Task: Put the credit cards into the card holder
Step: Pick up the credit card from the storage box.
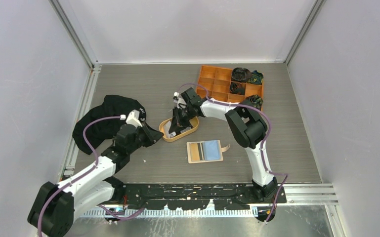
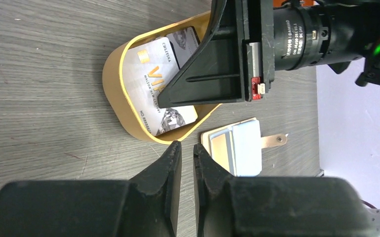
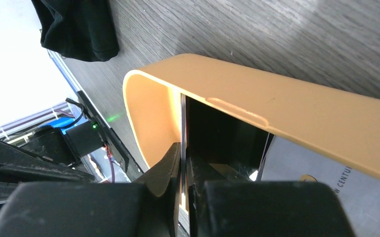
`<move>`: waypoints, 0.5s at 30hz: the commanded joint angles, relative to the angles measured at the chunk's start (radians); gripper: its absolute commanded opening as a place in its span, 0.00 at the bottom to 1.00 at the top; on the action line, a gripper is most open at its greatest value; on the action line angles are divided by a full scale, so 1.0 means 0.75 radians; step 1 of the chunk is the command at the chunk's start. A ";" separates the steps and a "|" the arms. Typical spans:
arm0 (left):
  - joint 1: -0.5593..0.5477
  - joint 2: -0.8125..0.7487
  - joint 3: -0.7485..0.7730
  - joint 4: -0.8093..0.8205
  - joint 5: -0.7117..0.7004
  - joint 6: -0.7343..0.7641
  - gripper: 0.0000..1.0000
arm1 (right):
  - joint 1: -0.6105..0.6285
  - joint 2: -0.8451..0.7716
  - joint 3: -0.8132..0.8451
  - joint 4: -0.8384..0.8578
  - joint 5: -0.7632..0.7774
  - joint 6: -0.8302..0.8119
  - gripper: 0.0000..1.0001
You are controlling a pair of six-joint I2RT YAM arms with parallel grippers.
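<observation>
Two light cards overlap in the oval tray (image 2: pixel 112 74): a grey-white card (image 2: pixel 146 74) in front and a second card (image 2: pixel 188 38) behind it. The right gripper (image 3: pixel 183 148) reaches into the tray, its jaws clenched on a thin card (image 3: pixel 183 113). That card stands on edge against the tray wall, and its colour cannot be told. The left gripper (image 2: pixel 187 147) hovers just beside the tray's near end, jaws all but closed with only a slim slit between them, holding nothing. The card holder (image 1: pixel 205 151) lies open and flat on the table (image 1: pixel 286 138), close to the tray but apart from it. Its snap tab (image 1: pixel 226 147) points right and one half shows blue.
</observation>
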 commanded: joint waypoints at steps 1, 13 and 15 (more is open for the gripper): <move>-0.005 -0.124 -0.032 -0.080 -0.022 0.041 0.16 | -0.025 -0.022 0.054 0.007 -0.036 -0.008 0.11; -0.005 -0.330 -0.138 -0.154 -0.018 0.009 0.17 | -0.096 -0.049 -0.001 0.112 -0.201 0.100 0.23; -0.004 -0.340 -0.137 -0.163 -0.018 0.007 0.17 | -0.097 -0.050 -0.003 0.112 -0.204 0.100 0.24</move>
